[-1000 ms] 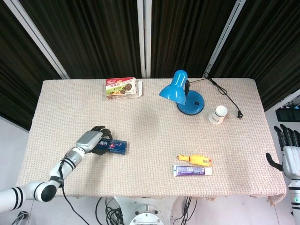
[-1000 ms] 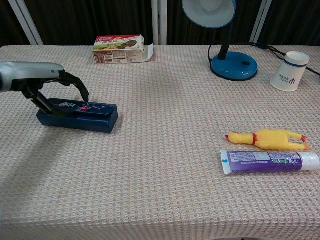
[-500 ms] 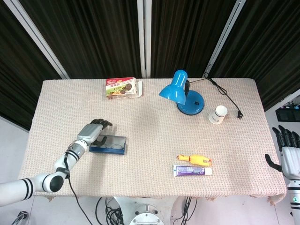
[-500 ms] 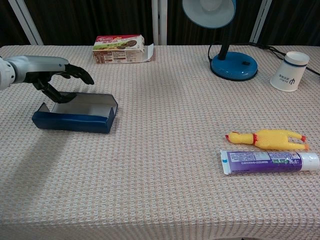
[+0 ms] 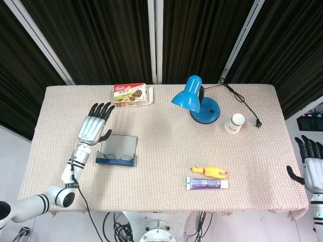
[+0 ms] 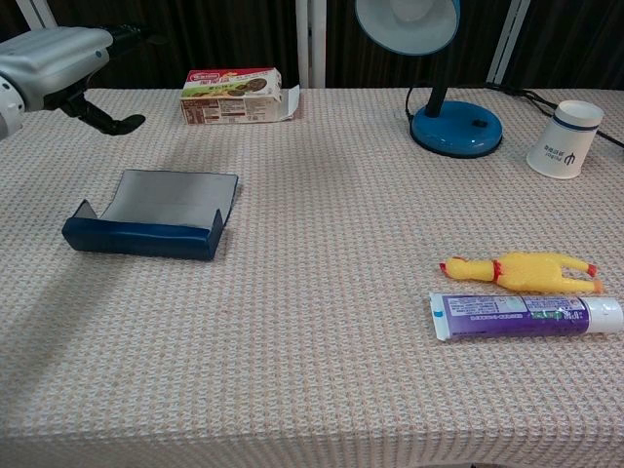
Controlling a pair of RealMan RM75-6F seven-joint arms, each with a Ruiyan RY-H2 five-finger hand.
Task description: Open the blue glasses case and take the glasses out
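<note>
Dark curtains hang behind a table (image 5: 161, 151) covered in a beige woven cloth. On it the blue glasses case (image 5: 117, 150) lies open, its lid folded flat away from the robot, and the glasses (image 5: 117, 158) rest in the tray nearest the robot's edge of the case. The left hand (image 5: 94, 126) hovers just beside the far left corner of the case, fingers spread, holding nothing. The right hand (image 5: 309, 164) waits well away from the case, off the table's right edge, empty with fingers loosely apart.

Opening looks done; lifting the glasses remains. The tray is shallow and narrow, so broad fingers could shove the light case across the cloth instead of hooking the frame. A pinch on a lens or a thin temple may slip, dropping the glasses back or tipping the case over.
</note>
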